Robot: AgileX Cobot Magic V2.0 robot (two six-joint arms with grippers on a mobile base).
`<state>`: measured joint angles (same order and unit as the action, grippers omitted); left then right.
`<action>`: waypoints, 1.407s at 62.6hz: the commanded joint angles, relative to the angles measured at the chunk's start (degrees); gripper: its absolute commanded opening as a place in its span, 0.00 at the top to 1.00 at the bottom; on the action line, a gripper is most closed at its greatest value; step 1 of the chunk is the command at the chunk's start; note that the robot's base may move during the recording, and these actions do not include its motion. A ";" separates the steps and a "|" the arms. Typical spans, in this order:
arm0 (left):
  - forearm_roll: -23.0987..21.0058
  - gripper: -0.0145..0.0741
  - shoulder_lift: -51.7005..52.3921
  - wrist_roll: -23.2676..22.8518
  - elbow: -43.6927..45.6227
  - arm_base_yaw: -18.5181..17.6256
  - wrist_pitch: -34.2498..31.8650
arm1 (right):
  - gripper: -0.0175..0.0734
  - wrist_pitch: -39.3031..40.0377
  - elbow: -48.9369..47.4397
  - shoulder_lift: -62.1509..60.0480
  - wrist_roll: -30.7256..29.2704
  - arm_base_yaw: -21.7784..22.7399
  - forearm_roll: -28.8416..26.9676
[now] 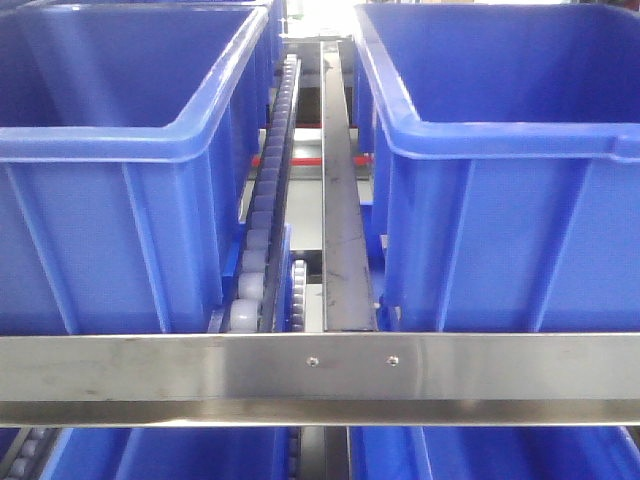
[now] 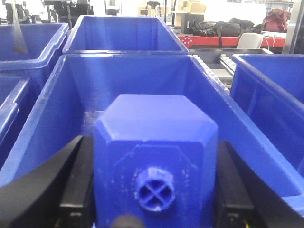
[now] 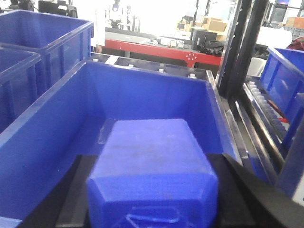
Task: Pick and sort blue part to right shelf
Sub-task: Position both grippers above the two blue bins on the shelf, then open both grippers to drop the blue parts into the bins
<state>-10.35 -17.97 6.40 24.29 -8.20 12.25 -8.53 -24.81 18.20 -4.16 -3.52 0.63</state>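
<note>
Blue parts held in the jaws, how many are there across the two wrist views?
2. One blue part sits between the left jaws above a bin; another blue part sits between the right jaws above a bin. More may be hidden.

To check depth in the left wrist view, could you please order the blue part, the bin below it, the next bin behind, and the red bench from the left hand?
1. Blue part, in the left hand.
2. Bin below.
3. Bin behind.
4. Red bench, back right.

Left gripper has its black fingers clamped on both sides of a blue part; right gripper likewise grips a blue block, black fingers flanking it
</note>
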 commanded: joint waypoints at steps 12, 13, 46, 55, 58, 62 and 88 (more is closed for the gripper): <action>-0.35 0.40 -0.75 -0.02 1.76 -0.21 -5.41 | 0.36 5.42 -1.53 0.39 -0.07 0.30 0.10; -0.35 0.40 -0.75 -0.02 1.76 -0.21 -5.41 | 0.36 5.42 -1.53 0.39 -0.07 0.30 0.10; -0.35 0.40 -1.13 -0.02 1.76 -0.21 -5.53 | 0.36 5.47 -1.53 0.39 -0.07 0.30 0.10; -0.35 0.40 -1.13 -0.02 1.76 -0.21 -6.31 | 0.36 5.47 -1.53 0.39 -0.07 0.30 0.10; -0.35 0.40 -1.13 -0.02 1.51 -0.21 -6.31 | 0.36 5.47 -1.53 0.39 -0.07 0.30 0.10; -0.35 0.40 -1.13 -0.02 1.49 -0.21 -6.19 | 0.36 5.47 -1.53 0.39 -0.07 0.30 0.10; -0.35 0.40 -5.16 5.91 4.61 -0.67 -5.92 | 0.36 5.49 -2.34 2.97 -0.07 -0.89 0.05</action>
<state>-10.35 -20.13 9.37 25.05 -8.31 12.00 -8.65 -24.81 18.88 -4.16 -3.82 0.63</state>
